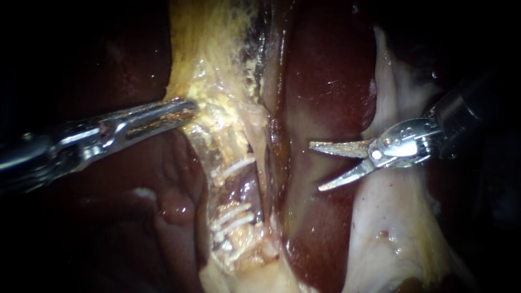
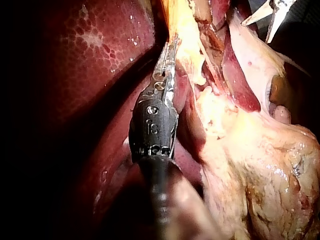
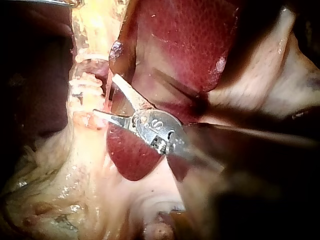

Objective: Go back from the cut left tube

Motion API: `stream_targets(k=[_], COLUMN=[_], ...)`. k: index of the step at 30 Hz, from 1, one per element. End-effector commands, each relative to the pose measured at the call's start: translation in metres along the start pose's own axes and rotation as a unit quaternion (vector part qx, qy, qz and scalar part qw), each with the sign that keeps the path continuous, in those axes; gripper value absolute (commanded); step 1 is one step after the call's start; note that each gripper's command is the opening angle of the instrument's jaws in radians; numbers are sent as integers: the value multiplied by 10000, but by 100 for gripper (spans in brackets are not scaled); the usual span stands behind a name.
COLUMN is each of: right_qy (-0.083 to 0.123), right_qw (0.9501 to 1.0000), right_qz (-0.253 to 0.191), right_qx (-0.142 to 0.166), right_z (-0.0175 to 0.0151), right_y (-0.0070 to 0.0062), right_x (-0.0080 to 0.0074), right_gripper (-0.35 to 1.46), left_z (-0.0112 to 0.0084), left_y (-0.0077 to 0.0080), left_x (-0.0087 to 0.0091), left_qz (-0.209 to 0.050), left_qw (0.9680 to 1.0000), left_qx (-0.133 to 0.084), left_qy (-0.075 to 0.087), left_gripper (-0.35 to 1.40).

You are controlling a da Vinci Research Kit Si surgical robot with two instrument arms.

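**Item 1: left instrument** [image 1: 191, 108], entering the endoscope view from 9 o'clock.
- Two long, narrow jaws of bright steel, slotted lengthwise.
- Silver hinge links behind the jaws, then a dark shaft [image 1: 21, 157].
- The left wrist view shows a glossy black wrist housing [image 2: 152, 127] set with small round silver pins.

**Item 2: right instrument** [image 1: 315, 167], entering the endoscope view from 3 o'clock.
- Two short, tapered, pointed blades of dull grey metal.
- Polished silver clevis [image 1: 404, 142] with one bright round pivot pin [image 1: 376, 154] and engraved markings.
- Black sleeve [image 1: 467, 108] behind the clevis.
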Motion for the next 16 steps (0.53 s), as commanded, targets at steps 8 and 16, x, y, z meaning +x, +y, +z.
stream_targets(k=[8,16], right_qy=[0,0], right_qw=[10000,10000], right_qz=[0,1], right_qx=[3,3], right_z=[-1,-1], right_y=[0,0], right_x=[1,1], right_gripper=[135,135], left_z=[12,11], left_y=[-9,-9], left_x=[-1,-1], left_qz=[-14,-13], left_qw=[10000,10000], left_qx=[71,73], left_qy=[25,26], left_gripper=[-35,-35])
